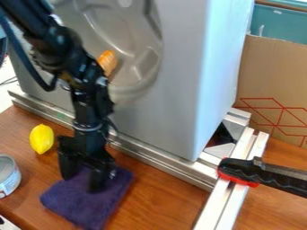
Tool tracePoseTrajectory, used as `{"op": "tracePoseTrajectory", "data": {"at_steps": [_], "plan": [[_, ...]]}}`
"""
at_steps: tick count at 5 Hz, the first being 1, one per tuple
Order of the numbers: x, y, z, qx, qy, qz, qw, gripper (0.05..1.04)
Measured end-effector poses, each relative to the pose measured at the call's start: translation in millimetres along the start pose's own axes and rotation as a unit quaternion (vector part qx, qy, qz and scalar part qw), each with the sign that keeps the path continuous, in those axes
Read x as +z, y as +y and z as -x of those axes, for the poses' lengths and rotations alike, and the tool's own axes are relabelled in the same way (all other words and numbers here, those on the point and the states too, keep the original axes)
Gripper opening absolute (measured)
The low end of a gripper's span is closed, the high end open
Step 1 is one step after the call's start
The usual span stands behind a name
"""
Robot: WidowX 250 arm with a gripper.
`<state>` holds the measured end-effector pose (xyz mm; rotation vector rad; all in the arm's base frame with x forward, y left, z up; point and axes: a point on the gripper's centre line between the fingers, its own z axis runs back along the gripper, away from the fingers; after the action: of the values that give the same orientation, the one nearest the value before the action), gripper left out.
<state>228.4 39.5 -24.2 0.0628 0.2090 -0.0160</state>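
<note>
Gripper [82,179], lower left of frame, fingers spread at cloth [84,207]: apparently sliding it over the table, not grasping; a hold calls for closing low.

A grey, cylindrical metal can [8,176] shines beside its paper-like label. The purple, square cloth [90,197] looks soft and matt. Beneath it, the brown wooden bench [165,191] has a smooth, lightly glossy finish. Silvery metal rails [156,158] gleam; the tan cardboard sheet [267,72] looks matt. The black-and-red clamp handle [264,175] appears to be plastic.
</note>
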Motion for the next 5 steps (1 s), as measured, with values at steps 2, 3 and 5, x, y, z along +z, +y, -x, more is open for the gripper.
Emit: {"op": "tracePoseTrajectory", "data": {"at_steps": [2,3,5], "plan": [[0.2,-57.1,8.0,-0.026,0.008,0.002,0.9996,0.999],[1.9,-69.8,15.6,-0.006,-0.01,0.014,0.9998,0.999],[29.1,-61.1,31.6,0.052,-0.088,0.012,0.9947,0.999]]}}
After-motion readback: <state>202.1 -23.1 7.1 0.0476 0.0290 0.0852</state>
